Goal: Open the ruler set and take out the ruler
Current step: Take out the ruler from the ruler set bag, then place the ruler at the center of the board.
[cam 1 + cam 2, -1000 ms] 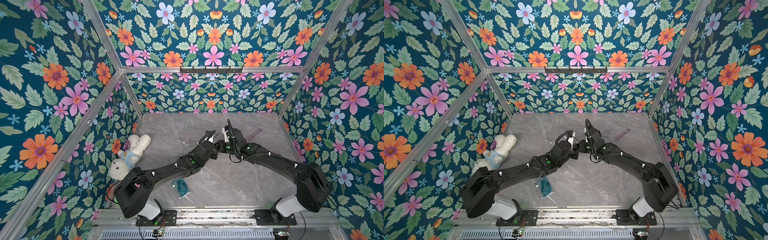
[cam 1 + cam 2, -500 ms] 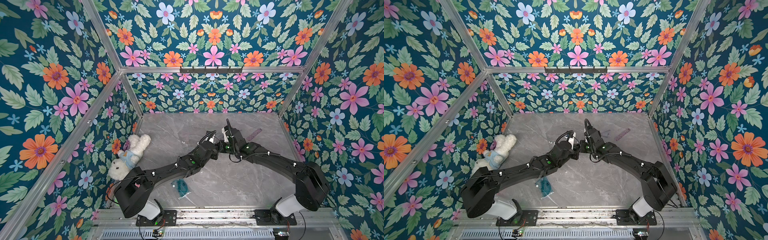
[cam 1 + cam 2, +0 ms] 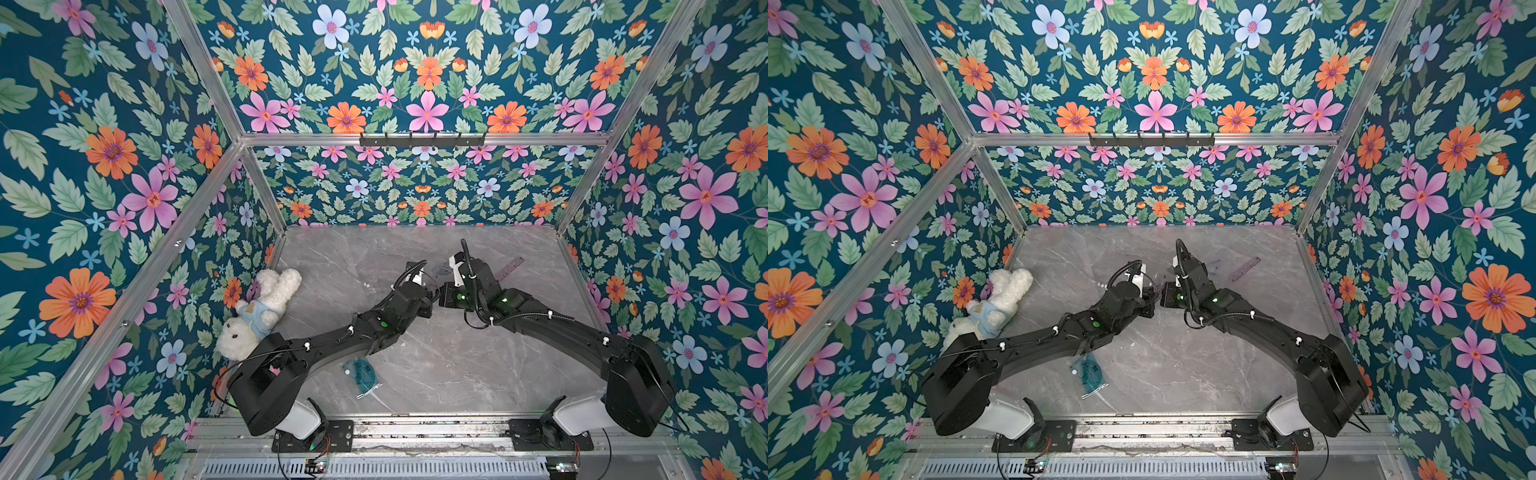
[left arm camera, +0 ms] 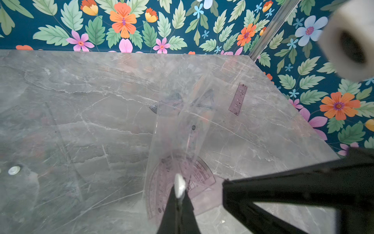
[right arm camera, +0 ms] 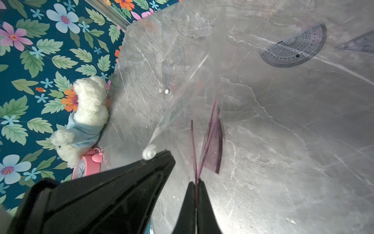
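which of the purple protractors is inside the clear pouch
The pouched protractor at the tips of the left gripper, seen through the lifted clear pouch. The loose protractor lies bare on the table, beside the triangle.

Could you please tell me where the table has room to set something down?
Bare: the grey marble table's back-left stretch behind the white plush rabbit, and the front middle right of the teal protractor. Crowded: mid-back, where the left claw and right claw meet at the clear plastic pouch, near the purple ruler.
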You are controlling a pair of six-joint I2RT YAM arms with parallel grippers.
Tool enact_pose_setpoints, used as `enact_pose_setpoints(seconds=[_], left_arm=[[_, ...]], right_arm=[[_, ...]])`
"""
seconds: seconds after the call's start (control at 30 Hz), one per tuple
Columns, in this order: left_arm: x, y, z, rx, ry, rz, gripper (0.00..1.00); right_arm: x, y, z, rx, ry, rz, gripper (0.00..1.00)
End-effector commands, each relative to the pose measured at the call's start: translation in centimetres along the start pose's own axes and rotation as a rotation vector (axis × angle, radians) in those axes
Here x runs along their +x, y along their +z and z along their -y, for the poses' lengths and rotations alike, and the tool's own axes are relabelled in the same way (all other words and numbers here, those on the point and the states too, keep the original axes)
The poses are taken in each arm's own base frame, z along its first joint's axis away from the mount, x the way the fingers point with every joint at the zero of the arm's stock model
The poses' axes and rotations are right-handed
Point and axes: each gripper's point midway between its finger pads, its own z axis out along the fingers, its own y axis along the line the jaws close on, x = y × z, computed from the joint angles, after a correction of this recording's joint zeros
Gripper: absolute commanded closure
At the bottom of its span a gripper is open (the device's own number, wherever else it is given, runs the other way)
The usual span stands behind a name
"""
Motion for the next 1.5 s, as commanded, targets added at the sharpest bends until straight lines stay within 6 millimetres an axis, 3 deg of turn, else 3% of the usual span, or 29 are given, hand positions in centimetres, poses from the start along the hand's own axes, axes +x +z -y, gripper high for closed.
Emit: enact_pose_setpoints(seconds=[0.0,0.37,0.53,0.67,0.93,1.13,1.47], left_arm=[[-0.4,0.1,0.1,0.011,-0.035,0.020,1.00],[0.0,0.4,-1.6,0.007,-0.129,0.015,1.00],[-1.0,-0.3,-1.5,0.018,-0.130,0.040,1.00],[-2.0,-0.9,-1.1,0.036,-0.125,0.058,1.00],[-3.0,-1.7,-0.4,0.077,-0.140,0.081,1.00],[-3.2,-1.9,-0.2,0.091,-0.137,0.091,1.00],[-3.3,-2.6,-0.2,0.113,-0.135,0.111,1.00]], right_arm=[[-0.3,-0.9,-0.1,-0.006,-0.001,0.023,0.97],[-1.0,-6.7,-0.6,-0.122,0.018,0.114,0.97],[-1.4,-9.6,1.9,-0.098,0.064,0.165,0.97],[-1.0,-10.5,5.1,-0.034,0.111,0.183,0.97],[-0.1,-8.9,11.1,-0.005,0.286,0.158,0.97],[-0.8,-7.1,14.6,-0.013,0.386,0.150,0.98],[-1.6,-2.5,19.8,-0.013,0.521,0.111,1.00]])
